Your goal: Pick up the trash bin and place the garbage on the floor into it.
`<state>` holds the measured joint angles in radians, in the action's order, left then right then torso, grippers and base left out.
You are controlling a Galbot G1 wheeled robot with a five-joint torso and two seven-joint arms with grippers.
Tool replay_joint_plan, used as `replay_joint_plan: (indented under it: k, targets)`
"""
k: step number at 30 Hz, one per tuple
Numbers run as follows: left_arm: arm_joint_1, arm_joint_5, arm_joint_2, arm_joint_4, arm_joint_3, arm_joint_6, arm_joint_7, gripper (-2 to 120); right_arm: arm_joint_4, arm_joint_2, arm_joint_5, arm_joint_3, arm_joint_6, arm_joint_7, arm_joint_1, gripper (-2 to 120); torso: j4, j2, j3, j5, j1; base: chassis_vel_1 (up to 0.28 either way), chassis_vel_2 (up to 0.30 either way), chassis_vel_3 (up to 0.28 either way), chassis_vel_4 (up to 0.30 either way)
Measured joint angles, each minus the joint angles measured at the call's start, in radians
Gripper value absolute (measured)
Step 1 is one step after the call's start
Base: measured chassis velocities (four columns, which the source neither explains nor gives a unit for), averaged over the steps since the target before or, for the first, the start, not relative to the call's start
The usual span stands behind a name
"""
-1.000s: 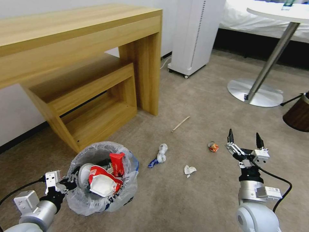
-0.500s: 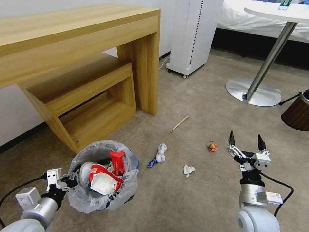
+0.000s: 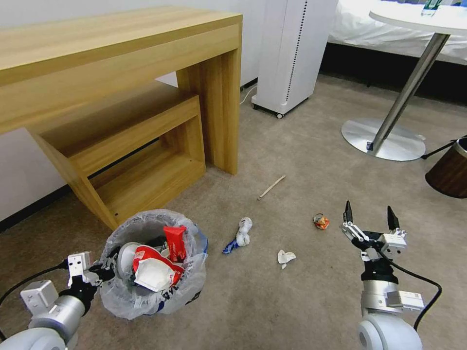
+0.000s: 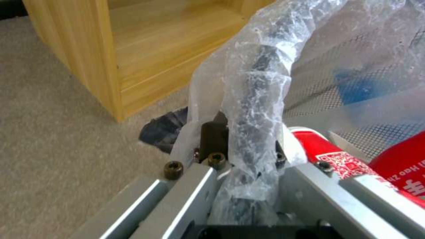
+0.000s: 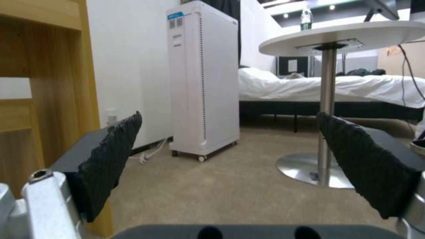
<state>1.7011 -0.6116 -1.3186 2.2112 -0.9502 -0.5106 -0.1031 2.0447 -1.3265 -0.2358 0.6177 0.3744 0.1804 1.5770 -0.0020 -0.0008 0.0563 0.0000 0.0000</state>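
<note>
While the head view looks down on the tan floor (image 3: 272, 301), the bin (image 3: 153, 265), lined with a crinkled clear bag, sits at 8 o'clock, packed with red wrappers (image 3: 175, 243) and white paper. The left gripper (image 3: 99, 272) is clamped on its left rim. At 4 o'clock the right gripper (image 3: 369, 218) hangs wide apart, holding nothing. Between them lie 4 bits of litter: a stick (image 3: 272, 186), a crushed can (image 3: 321, 221), a white wad (image 3: 243, 231) and a paper scrap (image 3: 285, 256).

From the left wrist, the fingers (image 4: 214, 137) pinch the bag-wrapped rim (image 4: 254, 99); a red wrapper (image 4: 336, 159) lies inside.

From the right wrist, 2 ribbed pads (image 5: 111, 156) stand far apart above the carpet.
</note>
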Motion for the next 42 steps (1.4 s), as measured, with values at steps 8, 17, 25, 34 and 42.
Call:
replay_joint_plan:
  k: [8,17,25,34,42]
  targets:
    - [0.0,0.001,-0.008,-0.001,0.0,0.0,0.0,1,-0.01,0.005,0.003,-0.005,0.003,-0.002,-0.002,100,-0.0002,0.0,0.0,0.0001,0.0,-0.125,0.114,0.124,-0.125]
    - [0.008,0.003,-0.014,-0.001,-0.004,0.006,-0.002,1,-0.018,0.005,0.004,-0.016,0.01,-0.003,-0.006,100,-0.0001,0.0,0.0,0.0,0.0,-0.088,0.094,0.088,-0.084]
    - [0.009,0.009,-0.021,-0.001,-0.003,0.009,-0.004,1,-0.024,0.007,0.005,-0.018,0.009,-0.003,-0.007,100,-0.0001,0.0,0.0,0.0001,0.0,-0.108,0.108,0.105,-0.102]
    - [0.012,0.016,-0.023,-0.001,0.0,0.012,-0.005,1,-0.014,0.023,-0.047,-0.053,-0.065,0.041,-0.004,100,0.0,0.0,0.0,-0.0001,0.0,-0.074,0.092,0.094,-0.085]
    - [0.015,0.024,-0.033,0.0,0.001,0.018,-0.007,1,0.001,0.11,-0.381,-0.203,-0.416,0.283,-0.082,100,-0.0001,0.0,0.0,0.0002,0.0,0.0,0.0,0.0,0.0]
